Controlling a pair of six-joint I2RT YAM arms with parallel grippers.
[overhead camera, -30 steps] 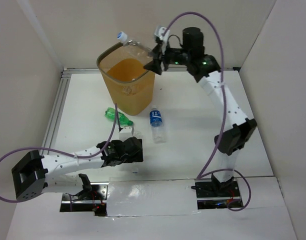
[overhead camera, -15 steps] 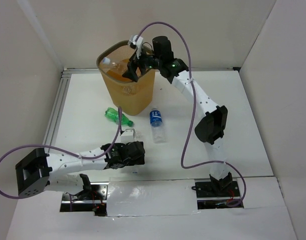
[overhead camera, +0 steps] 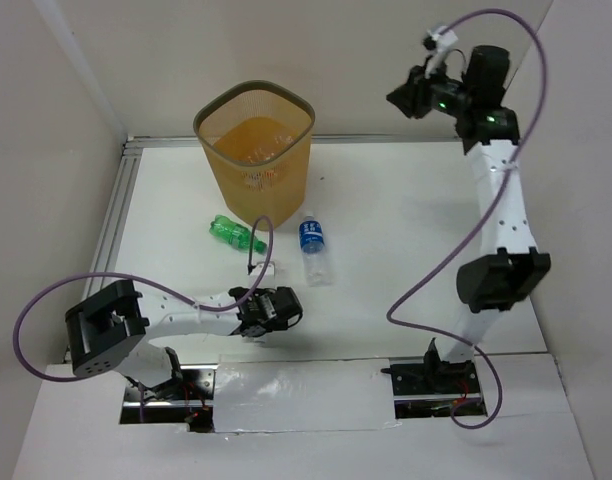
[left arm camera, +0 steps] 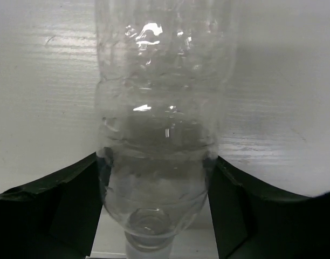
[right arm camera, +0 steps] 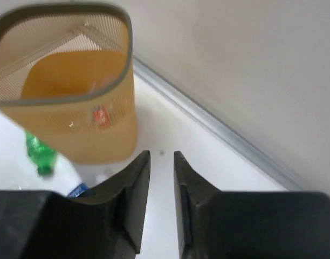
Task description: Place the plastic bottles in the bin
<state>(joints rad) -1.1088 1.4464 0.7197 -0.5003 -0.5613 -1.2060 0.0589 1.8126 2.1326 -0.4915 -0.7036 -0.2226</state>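
Observation:
A plain clear bottle (left arm camera: 159, 124) lies on the table between the fingers of my left gripper (left arm camera: 156, 159), cap end towards the camera. The fingers stand either side of it, and the gripper (overhead camera: 269, 300) is still closing, wide open, low near the front. The orange mesh bin (overhead camera: 254, 150) stands at the back left. A red label (right arm camera: 100, 116) shows through the bin's wall (right arm camera: 73, 91). A green bottle (overhead camera: 236, 233) and a blue-labelled clear bottle (overhead camera: 314, 248) lie just in front of it. My right gripper (overhead camera: 398, 97) hangs high at the back right, away from the bin, its jaws (right arm camera: 162, 155) narrowly apart and empty.
White walls close in the table on the left, right and back. A metal rail (overhead camera: 121, 215) runs along the left edge and the back. The left arm's purple cable (overhead camera: 136, 280) loops over the table near the green bottle.
The right arm let a clear bottle fall into the bin, then swung right, away from it, with its jaws narrowing. The left gripper began closing on the clear bottle on the table.

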